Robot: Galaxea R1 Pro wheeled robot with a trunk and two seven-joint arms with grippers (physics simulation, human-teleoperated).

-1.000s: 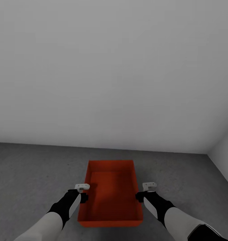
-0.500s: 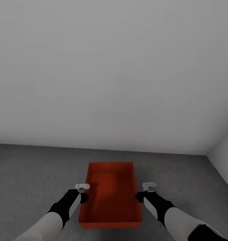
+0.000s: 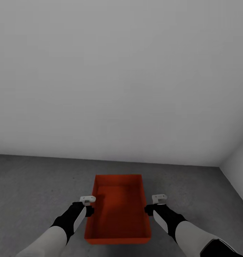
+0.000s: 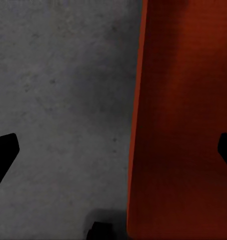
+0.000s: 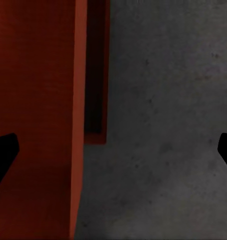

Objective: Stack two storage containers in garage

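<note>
An orange-red open-top storage container (image 3: 117, 208) sits low over the dark grey concrete floor (image 3: 32, 185) of the garage, between my two arms. My left gripper (image 3: 88, 210) is open and straddles the container's left wall (image 4: 136, 125), one finger over the floor and one over the inside. My right gripper (image 3: 150, 208) is open too and straddles the right wall (image 5: 78, 100) in the same way. Neither gripper holds anything. In the right wrist view a lower, darker red edge (image 5: 96, 100) pokes out from under that wall; it looks like the other container beneath.
A plain grey-white wall (image 3: 121, 78) stands close ahead, and a second wall (image 3: 239, 167) meets it at a corner on the right. Bare concrete stretches to the left and right of the container.
The container has sunk a little between the grippers. Both arms have stayed where they were.
</note>
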